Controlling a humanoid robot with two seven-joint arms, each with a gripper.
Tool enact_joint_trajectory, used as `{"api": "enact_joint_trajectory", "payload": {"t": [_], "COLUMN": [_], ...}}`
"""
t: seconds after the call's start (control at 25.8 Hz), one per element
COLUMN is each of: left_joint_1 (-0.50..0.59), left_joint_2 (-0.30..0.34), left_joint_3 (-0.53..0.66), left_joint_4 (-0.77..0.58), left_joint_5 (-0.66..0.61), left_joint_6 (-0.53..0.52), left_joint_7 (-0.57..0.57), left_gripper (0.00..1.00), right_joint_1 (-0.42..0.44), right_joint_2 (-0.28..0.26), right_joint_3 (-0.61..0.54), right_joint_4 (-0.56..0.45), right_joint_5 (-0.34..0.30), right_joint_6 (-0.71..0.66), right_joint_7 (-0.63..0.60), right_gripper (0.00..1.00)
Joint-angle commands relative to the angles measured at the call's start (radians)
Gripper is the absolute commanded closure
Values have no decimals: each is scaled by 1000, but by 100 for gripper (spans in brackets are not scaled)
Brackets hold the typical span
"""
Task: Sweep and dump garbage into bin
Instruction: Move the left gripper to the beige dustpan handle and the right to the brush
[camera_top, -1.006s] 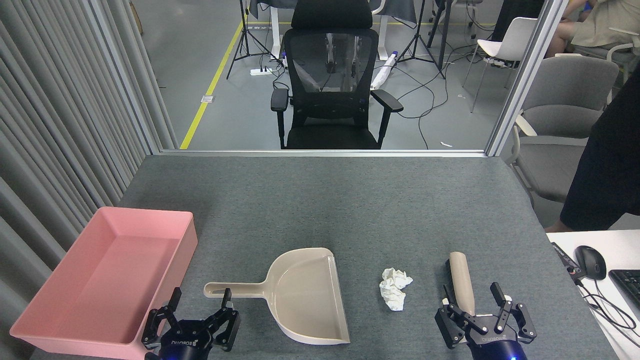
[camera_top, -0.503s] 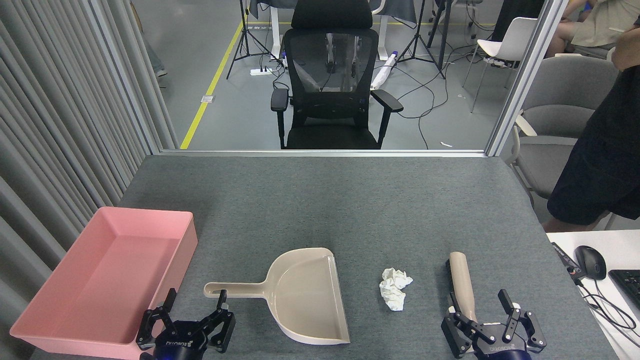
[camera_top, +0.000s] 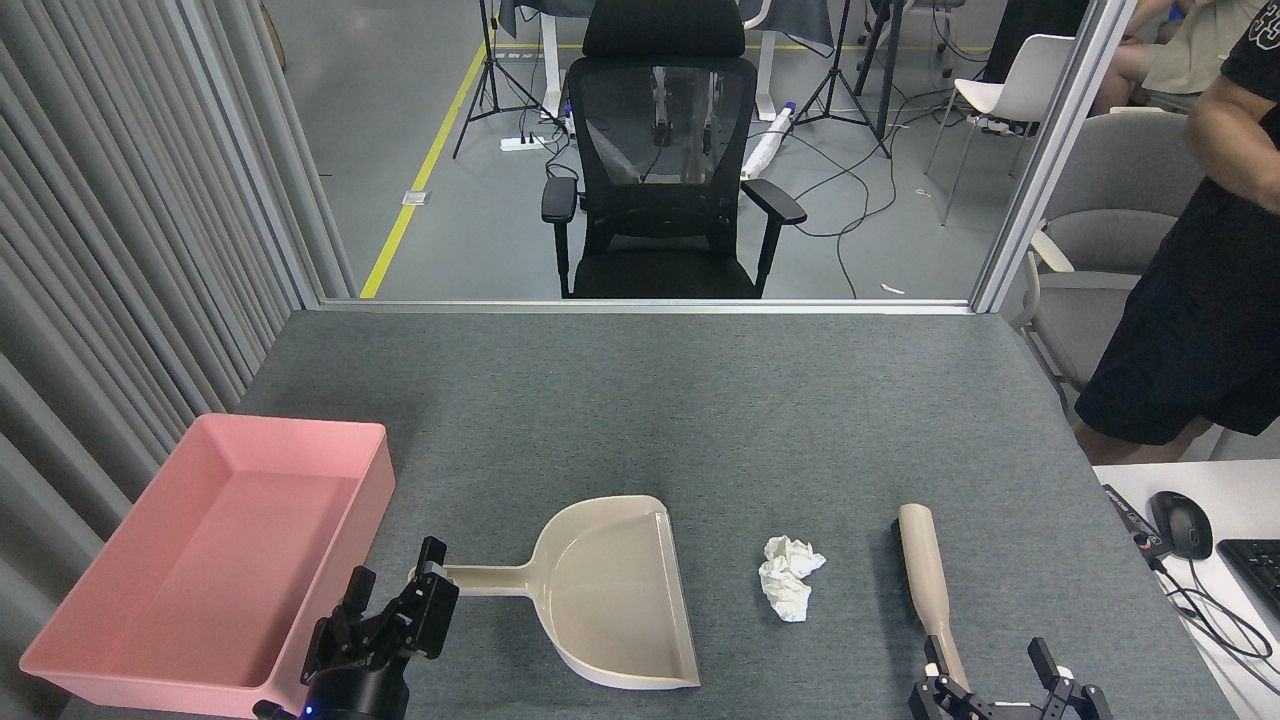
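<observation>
Office-lab: mesh office chair (camera_top: 660, 170), tripods (camera_top: 835, 75), floor cables (camera_top: 860, 200), keyboard (camera_top: 1255, 575), mouse (camera_top: 1182, 525).

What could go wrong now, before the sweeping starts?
The left gripper sits above the very tip of the dustpan handle, so the pan could pivot or slip. The right gripper is open above the brush handle's near end; a poor grip might knock the brush into the garbage.

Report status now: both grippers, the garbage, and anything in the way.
Left gripper open above dustpan handle tip, holding nothing. Right gripper open above brush handle. Garbage between dustpan and brush; nothing blocking.
</observation>
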Motion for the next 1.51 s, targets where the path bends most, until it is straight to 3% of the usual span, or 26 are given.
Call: {"api": "enact_joint_trajectory", "payload": {"t": [0.0, 0.35, 0.62, 0.81, 1.01, 1.47], "left_joint_1": [-19, 20, 24, 30, 41, 49], "left_joint_2": [0, -3, -2, 1, 3, 4], "left_joint_3": [1, 70, 56, 54, 59, 62], "left_joint_4": [0, 0, 0, 0, 5, 51], "left_joint_5": [178, 192, 200, 217, 321, 323], "left_joint_6": [-22, -100, -129, -128, -117, -131], "left_joint_7": [11, 4, -44, -41, -42, -39], "left_gripper": [1, 1, 1, 1, 1, 1], "right_joint_1": [4, 5, 34, 33, 31, 19], "right_joint_2": [1, 1, 9, 7, 7, 7], "right_joint_3": [-2, -21, -25, -25, -19, -14], "right_joint_4": [1, 1, 6, 13, 30, 98], "right_joint_5": [-1, -4, -2, 2, 7, 10], "right_joint_6": [3, 2, 3, 5, 3, 3], "right_joint_7": [-5, -7, -7, -7, -8, -12], "right_gripper": [2, 2, 2, 2, 2, 2]}}
